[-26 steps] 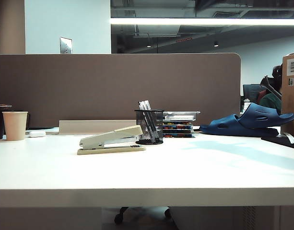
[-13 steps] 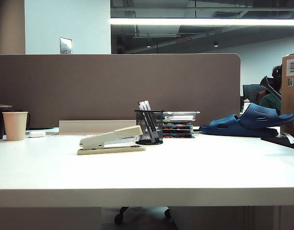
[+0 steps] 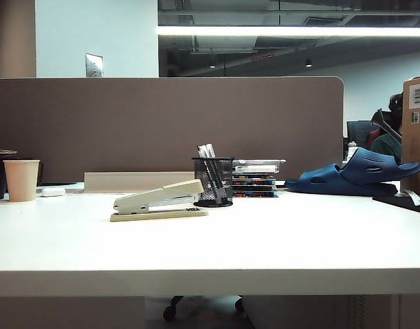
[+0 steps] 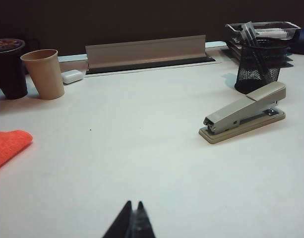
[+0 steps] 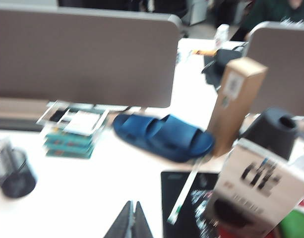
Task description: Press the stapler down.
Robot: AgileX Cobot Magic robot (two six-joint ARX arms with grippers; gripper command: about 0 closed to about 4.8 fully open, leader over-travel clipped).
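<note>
The beige-grey stapler (image 3: 159, 203) lies on the white table (image 3: 264, 247) with its hinged top arm raised, just in front of the mesh pen cup (image 3: 213, 181). In the left wrist view the stapler (image 4: 243, 112) is well ahead of my left gripper (image 4: 134, 204), which is shut with nothing between its fingers and hovers over bare table. My right gripper (image 5: 133, 204) is also shut and empty, over the table near a blue sandal (image 5: 161, 137). The stapler does not show in the right wrist view, which is blurred. Neither gripper shows in the exterior view.
A paper cup (image 4: 43, 73), a dark cup (image 4: 9, 68), a small white oblong object (image 4: 72, 76) and an orange cloth (image 4: 8, 147) lie on the left side. A stack of trays (image 3: 256, 177), a cardboard box (image 5: 236, 104), a printed carton (image 5: 258, 191) and a black mat (image 5: 186, 203) crowd the right.
</note>
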